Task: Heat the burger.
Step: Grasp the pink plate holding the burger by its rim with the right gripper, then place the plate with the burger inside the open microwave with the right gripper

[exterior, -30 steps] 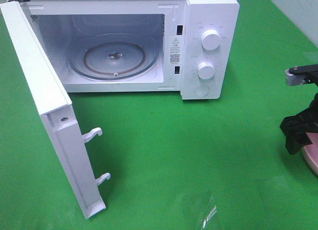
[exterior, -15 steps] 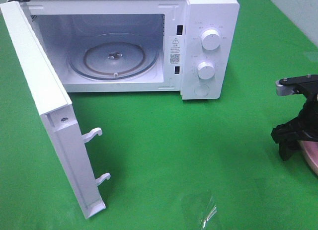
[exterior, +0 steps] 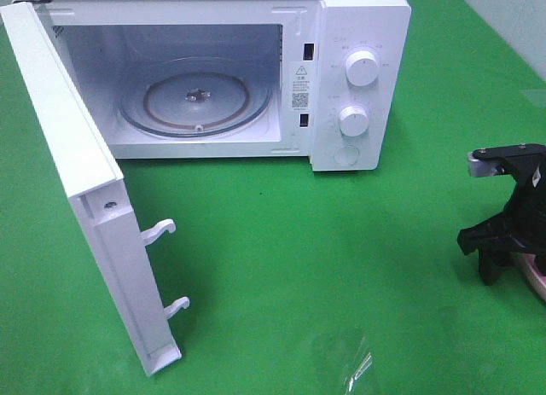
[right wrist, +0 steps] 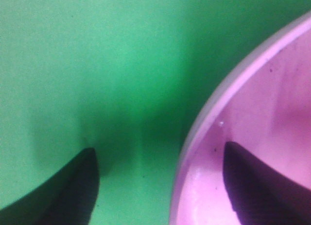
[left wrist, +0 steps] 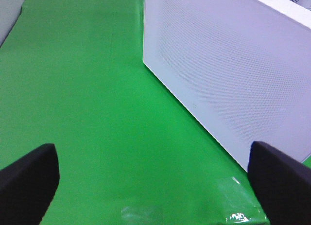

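Note:
The burger is out of view in every frame. My right gripper (exterior: 497,257) is open at the right edge of the exterior view, low over the rim of a shallow pink plate (exterior: 537,274). In the right wrist view the gripper (right wrist: 159,149) straddles the plate's rim (right wrist: 209,108): one finger (right wrist: 73,191) is over the green cloth, the other is inside the plate. The white microwave (exterior: 358,37) stands at the back with its door (exterior: 77,182) swung open and its glass turntable (exterior: 196,101) bare. My left gripper (left wrist: 153,157) is open and empty beside the door's outer face (left wrist: 233,64).
A green cloth (exterior: 324,241) covers the table. The open door juts toward the front left, with two latch hooks (exterior: 162,231) on its edge. A shiny wrinkle of clear film (exterior: 354,361) lies near the front edge. Two knobs (exterior: 362,71) are on the microwave's panel.
My right gripper has moved left and lower, toward the pink plate's rim. The microwave and its door have not moved.

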Available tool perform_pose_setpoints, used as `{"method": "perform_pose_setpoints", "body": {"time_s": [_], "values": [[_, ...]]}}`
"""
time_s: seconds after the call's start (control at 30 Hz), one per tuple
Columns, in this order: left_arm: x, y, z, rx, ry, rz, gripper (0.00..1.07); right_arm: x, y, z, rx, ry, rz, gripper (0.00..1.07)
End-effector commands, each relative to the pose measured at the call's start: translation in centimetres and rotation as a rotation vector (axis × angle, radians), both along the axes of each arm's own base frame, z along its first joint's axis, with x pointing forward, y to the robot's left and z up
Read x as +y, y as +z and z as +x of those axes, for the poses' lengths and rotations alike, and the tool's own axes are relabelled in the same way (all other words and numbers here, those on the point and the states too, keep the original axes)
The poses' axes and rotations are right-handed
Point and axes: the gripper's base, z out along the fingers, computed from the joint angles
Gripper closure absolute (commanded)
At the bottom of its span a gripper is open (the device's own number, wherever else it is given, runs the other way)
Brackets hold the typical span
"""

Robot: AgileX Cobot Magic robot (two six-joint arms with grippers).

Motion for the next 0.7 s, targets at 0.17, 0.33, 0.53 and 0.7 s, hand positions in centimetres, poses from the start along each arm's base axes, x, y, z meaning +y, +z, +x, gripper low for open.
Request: {"method": "perform_pose_setpoints", "body": {"time_s": [0.17,0.33,0.53,0.7], "values": [[-0.03,0.02,-0.16,-0.023,-0.002,-0.007,0.09,-0.19,-0.2,-0.27,0.019,-0.028,-0.004,0.82],[-0.03,0.02,-0.16,-0.023,-0.002,-0.007,0.09,-0.2,-0.21,-0.37,0.03,-0.023,-0.007,1.06],[-0.03,0.02,-0.16,-0.023,-0.002,-0.007,0.09,-0.22,-0.21,-0.64,0.059,-0.024,-0.015,1.07],[-0.03,0.02,-0.16,-0.023,-0.002,-0.007,0.09,0.32,0.31,-0.8,0.058,0.008,-0.037,1.07]]}}
